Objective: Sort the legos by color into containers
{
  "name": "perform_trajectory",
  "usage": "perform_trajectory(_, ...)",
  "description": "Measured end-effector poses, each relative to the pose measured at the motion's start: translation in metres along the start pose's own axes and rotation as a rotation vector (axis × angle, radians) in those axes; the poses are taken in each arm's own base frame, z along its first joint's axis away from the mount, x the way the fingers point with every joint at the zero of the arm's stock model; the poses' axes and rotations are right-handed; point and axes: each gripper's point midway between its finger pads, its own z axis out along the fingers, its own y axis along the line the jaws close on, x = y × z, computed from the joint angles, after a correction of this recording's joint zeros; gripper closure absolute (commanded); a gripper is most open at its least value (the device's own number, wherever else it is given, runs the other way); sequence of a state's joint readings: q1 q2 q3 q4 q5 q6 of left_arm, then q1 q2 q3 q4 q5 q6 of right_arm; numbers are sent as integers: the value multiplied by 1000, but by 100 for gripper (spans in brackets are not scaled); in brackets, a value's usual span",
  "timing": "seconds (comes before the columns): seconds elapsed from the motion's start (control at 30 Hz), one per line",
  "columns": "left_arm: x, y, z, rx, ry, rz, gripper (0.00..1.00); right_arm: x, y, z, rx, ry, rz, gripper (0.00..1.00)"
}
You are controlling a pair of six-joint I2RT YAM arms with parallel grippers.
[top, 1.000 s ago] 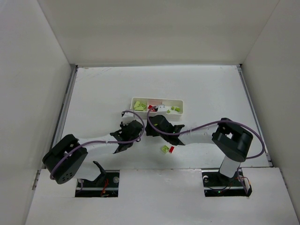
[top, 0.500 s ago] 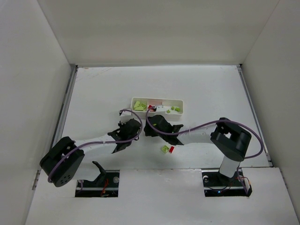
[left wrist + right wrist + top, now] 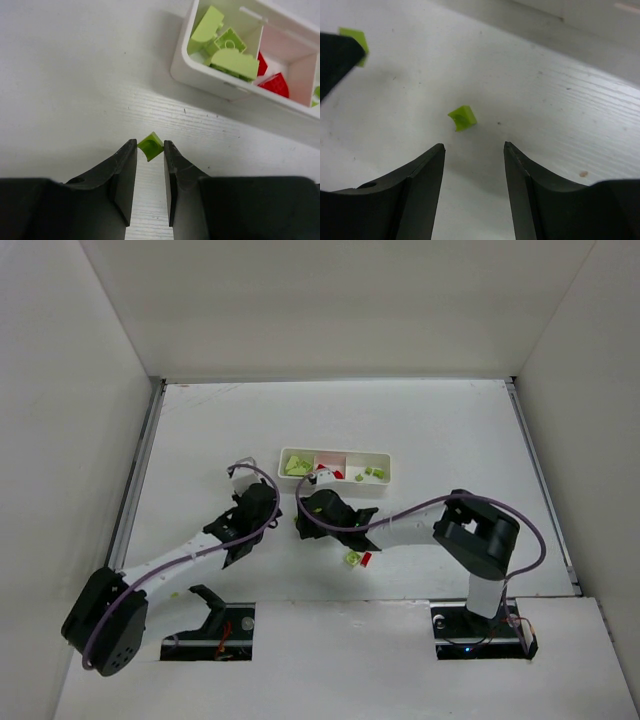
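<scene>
The left pincer [image 3: 148, 145], nearly closed, nips a green brick [image 3: 151, 146] by its very tips; the tray [image 3: 210, 80] lies at 1 o'clock. So shallow a hold may let it slip. The right pincer [image 3: 473, 145] gapes empty, another brick [image 3: 461, 118] at 12 o'clock on the counter [image 3: 545, 100].

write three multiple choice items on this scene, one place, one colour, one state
1. Which tray compartment holds the red bricks? A left end B middle C right end
2. What colour is the brick in the left gripper? A red B green C white
3. The right gripper is A open B shut on a brick C inside the tray

1 B: they lie in the middle one.
2 B: it is lime green.
3 A: its jaws stand apart, a loose brick lying ahead on the table.
</scene>
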State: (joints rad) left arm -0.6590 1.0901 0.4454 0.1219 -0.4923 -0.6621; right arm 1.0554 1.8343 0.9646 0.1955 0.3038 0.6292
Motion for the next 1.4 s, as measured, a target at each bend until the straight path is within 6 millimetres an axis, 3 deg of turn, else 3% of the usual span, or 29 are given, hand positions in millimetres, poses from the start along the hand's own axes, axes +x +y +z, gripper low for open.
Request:
perform_trajectory(0.27, -18, -1, -11, 43, -6, -86, 81, -4, 13, 20, -18, 4, -41, 56)
perform_trajectory(0.43, -30, -6, -24, 79, -22, -113, 81, -4, 13, 22, -16, 6, -58, 57)
perform_trajectory(0.63, -75, -28, -57, 186, -118, -177, 80, -4, 12, 24, -2, 11, -70, 76)
perform_trajectory(0.73, -96, -41, -72, 241, -158, -202, 80, -5, 12, 24, 0, 8, -60, 80)
perform_trajectory(0.83, -103, -52, -77, 270, -164, -205, 80, -5, 9, 21, 2, 5, -46, 80)
perform_trajectory(0.93, -96, -65, -74, 288, -136, -183, 80, -12, -2, 2, 13, -12, -29, 80)
perform_trajectory(1.0, -89, -79, -70, 307, -105, -159, 80, -28, -11, -15, 17, -54, -5, 79)
perform_trajectory(1.1, -79, -109, -63, 348, -63, -120, 79, -72, -28, -48, 25, -167, 60, 79)
perform_trajectory(1.23, -70, -150, -48, 392, -31, -75, 78, -122, -68, -92, 71, -320, 149, 79)
perform_trajectory(1.3, -67, -172, -38, 412, -18, -56, 78, -134, -94, -108, 118, -376, 186, 79)
perform_trajectory(1.4, -58, -198, -19, 433, -2, -33, 78, -134, -123, -125, 175, -407, 215, 78)
